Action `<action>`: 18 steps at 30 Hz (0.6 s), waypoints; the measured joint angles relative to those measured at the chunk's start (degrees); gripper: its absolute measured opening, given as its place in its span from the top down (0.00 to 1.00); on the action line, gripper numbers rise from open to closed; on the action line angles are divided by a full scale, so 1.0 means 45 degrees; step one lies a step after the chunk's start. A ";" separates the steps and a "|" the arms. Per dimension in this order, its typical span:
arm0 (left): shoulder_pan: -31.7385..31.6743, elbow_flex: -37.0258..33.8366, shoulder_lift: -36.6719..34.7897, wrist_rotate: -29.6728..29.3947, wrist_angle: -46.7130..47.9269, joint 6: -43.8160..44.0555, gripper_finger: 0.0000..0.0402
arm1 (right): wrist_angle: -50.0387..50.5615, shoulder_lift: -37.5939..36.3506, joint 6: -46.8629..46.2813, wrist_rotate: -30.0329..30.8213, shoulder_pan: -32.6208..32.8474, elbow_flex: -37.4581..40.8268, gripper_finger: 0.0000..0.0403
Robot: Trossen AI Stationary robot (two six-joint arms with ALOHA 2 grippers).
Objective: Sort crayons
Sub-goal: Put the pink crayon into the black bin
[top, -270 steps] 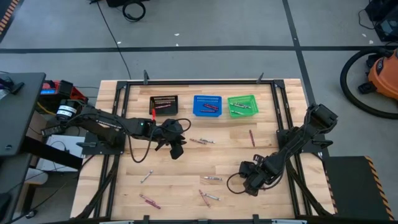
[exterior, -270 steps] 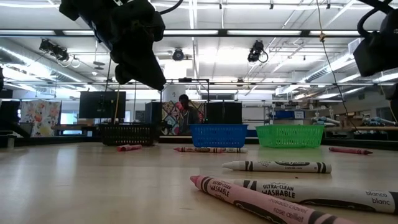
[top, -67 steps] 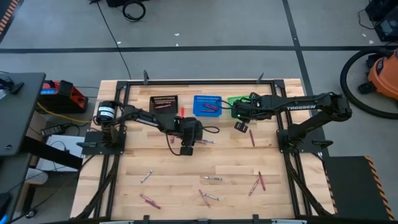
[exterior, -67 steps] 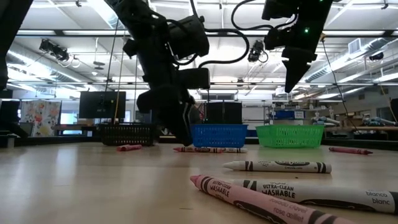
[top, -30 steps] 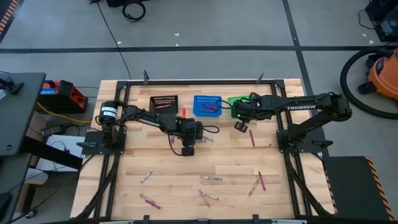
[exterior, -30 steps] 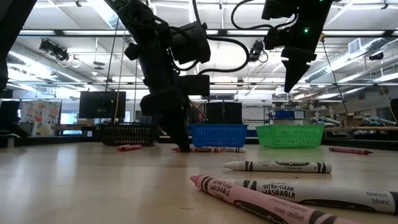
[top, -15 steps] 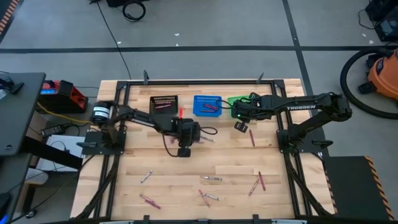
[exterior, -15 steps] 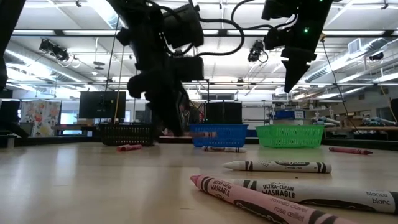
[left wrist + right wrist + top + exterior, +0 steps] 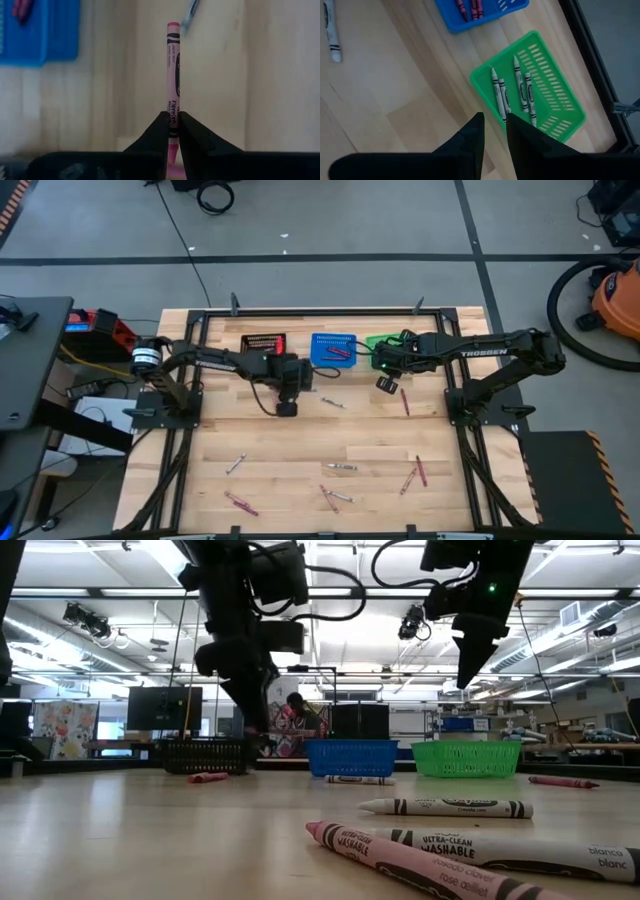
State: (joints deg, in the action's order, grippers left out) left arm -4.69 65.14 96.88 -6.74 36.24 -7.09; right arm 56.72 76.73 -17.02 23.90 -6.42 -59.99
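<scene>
left gripper (image 9: 172, 125) clamped near one end of pink crayon (image 9: 173, 75); light, stiff, waxy, likely snappable, best pinched mid-shaft. right gripper (image 9: 493, 125) parted, empty, above green basket (image 9: 560, 107).

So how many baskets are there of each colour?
black basket: 1
blue basket: 1
green basket: 1
Total: 3

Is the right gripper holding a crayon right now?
No: the right gripper has nothing between its fingers, hanging above the green basket with its white crayons.
</scene>
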 joint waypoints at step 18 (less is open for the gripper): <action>-0.3259 0.0020 -0.1740 -0.0354 0.2767 -0.0633 0.91 | -0.0081 -0.0005 0.0000 -0.0008 0.0000 0.0002 0.78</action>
State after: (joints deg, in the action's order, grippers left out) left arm -19.36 65.23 89.05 -8.34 48.69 -9.94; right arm 56.36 76.71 -17.02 23.87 -6.42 -59.99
